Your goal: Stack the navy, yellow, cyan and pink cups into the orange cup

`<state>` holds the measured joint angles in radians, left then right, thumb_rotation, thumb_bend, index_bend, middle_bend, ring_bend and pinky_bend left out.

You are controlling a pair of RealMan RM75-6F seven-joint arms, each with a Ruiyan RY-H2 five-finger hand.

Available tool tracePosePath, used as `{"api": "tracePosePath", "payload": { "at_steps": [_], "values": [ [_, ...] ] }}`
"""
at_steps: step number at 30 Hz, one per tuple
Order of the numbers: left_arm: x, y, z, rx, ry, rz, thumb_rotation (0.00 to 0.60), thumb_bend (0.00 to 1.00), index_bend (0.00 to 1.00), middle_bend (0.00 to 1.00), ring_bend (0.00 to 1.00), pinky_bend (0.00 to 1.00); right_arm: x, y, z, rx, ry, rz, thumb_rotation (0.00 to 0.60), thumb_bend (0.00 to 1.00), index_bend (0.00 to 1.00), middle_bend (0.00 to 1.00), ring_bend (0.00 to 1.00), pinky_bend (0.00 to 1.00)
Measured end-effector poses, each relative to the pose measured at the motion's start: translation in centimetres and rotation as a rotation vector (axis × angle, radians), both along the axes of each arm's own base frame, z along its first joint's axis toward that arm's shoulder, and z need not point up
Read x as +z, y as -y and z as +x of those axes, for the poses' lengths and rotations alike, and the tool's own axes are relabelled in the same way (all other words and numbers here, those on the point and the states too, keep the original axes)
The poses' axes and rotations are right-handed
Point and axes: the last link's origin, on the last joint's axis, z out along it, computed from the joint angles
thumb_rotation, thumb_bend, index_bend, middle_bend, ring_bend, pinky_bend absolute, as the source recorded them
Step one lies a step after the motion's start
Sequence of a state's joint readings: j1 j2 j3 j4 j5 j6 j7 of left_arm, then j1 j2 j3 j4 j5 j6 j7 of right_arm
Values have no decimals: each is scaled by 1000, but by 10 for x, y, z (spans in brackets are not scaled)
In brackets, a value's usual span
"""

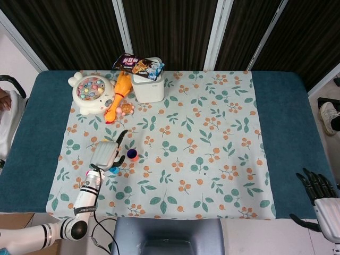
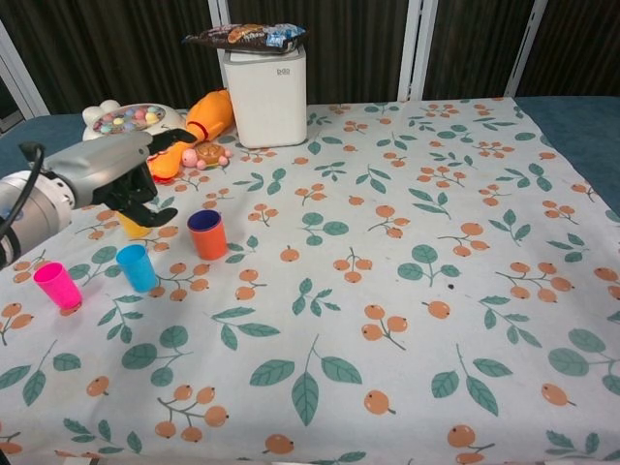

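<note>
Small pink plastic cup (image 2: pixel 56 285) at 8 o'clock, cyan plastic cup (image 2: pixel 137 267) next; navy cup (image 2: pixel 203 222) nested in orange plastic cup (image 2: pixel 207 235). Left hand (image 2: pixel 121 172), fingers spread, empty, hovers over yellow cup (image 2: pixel 135 225); a careless reach may topple it. Right hand (image 1: pixel 319 194) idle, open.

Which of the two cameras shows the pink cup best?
The chest view: the pink cup stands whole and upright on the cloth near the left edge. In the head view only a pink sliver shows beside the left arm.

Orange cup (image 2: pixel 207 238) – navy rim; floral tablecloth (image 2: pixel 407 291).
</note>
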<state>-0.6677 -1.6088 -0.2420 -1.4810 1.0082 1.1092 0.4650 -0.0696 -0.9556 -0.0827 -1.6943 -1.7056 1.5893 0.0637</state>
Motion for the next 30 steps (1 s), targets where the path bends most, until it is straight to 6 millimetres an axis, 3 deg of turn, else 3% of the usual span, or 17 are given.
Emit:
{"api": "tracePosePath", "payload": {
  "at_steps": [12, 19, 30],
  "values": [
    [18, -26, -68, 137, -145, 46, 600, 365, 288, 1000, 1000, 1000, -1, 0, 0, -1, -2, -1, 600, 213, 0, 0, 0, 0],
    [11, -28, -75, 133, -144, 42, 600, 361, 327, 1000, 1000, 1000, 0, 0, 0, -4, -3, -5, 600, 212, 0, 0, 0, 0],
    [4, -33, -68, 123, -99, 41, 600, 363, 293, 1000, 1000, 1000, -1, 1, -1, -9, -9, -4, 600, 213, 0, 0, 0, 0]
  ]
}}
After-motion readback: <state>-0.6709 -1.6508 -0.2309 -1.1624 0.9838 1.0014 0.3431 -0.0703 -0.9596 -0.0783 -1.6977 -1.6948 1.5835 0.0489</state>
